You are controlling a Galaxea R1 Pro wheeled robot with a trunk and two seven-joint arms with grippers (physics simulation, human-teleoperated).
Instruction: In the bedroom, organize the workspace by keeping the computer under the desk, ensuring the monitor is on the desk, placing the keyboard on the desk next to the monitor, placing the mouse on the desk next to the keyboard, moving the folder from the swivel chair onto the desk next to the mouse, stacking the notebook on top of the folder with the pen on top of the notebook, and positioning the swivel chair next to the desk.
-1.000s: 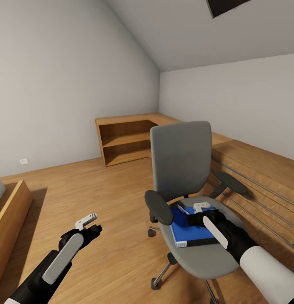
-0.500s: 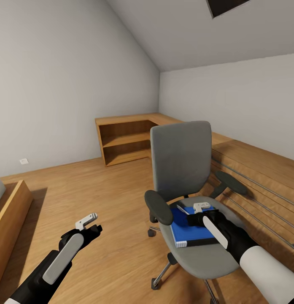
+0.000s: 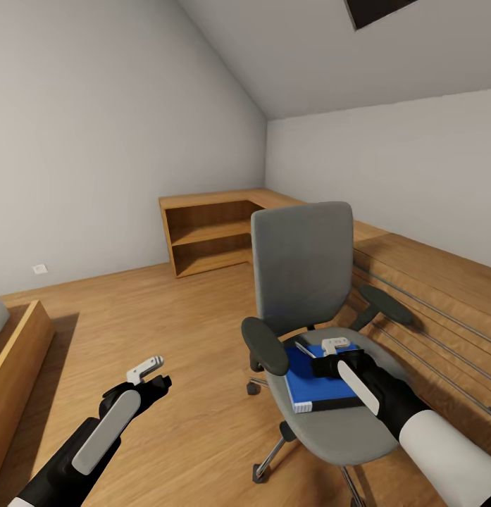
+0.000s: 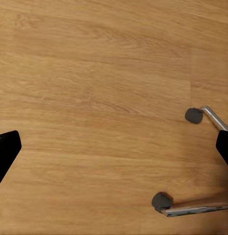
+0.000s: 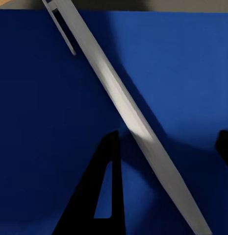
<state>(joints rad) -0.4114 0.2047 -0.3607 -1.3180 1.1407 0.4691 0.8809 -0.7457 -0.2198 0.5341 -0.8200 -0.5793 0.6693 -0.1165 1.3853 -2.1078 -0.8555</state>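
The grey swivel chair (image 3: 301,267) stands on the wooden floor in front of me, and the blue folder (image 3: 308,386) lies flat on its seat. On the folder (image 5: 45,122) rests the whitish pen (image 5: 123,110), lying slantwise. My right gripper (image 3: 317,367) hovers just over the folder, and the pen runs between the open fingers of that gripper (image 5: 167,142). My left gripper (image 3: 150,373) hangs open over bare floor to the chair's left; the left wrist view has this gripper (image 4: 114,147) above the chair's casters (image 4: 194,115). Desk, monitor, keyboard, mouse, computer and notebook are out of view.
A low wooden corner shelf (image 3: 210,236) lines the far walls. A raised wooden ledge with metal rails (image 3: 428,296) runs close behind the chair on the right. A wooden furniture edge (image 3: 16,366) sits at the left. Open floor (image 3: 168,317) lies between.
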